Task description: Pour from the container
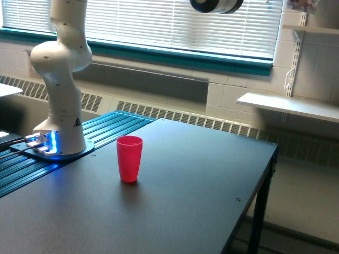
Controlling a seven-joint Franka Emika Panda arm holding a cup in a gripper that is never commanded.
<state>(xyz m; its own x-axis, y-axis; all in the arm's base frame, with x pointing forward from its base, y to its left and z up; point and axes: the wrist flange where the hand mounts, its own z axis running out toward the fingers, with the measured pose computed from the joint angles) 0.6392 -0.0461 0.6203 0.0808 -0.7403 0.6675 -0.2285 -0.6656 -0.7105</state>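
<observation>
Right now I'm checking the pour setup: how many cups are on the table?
1. A red cup stands upright on the dark table, near the middle, to the exterior view's right of the robot base. The clear container is partly visible at the top right edge of the frame.

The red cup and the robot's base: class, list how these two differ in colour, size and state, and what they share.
The red cup is plain red; the robot's base is white with blue lights glowing. The cup is much smaller than the base. The cup stands loose, open-topped; the base carries the arm. Both stand upright, the cup on the dark table, the base on the slatted surface beside it.
</observation>
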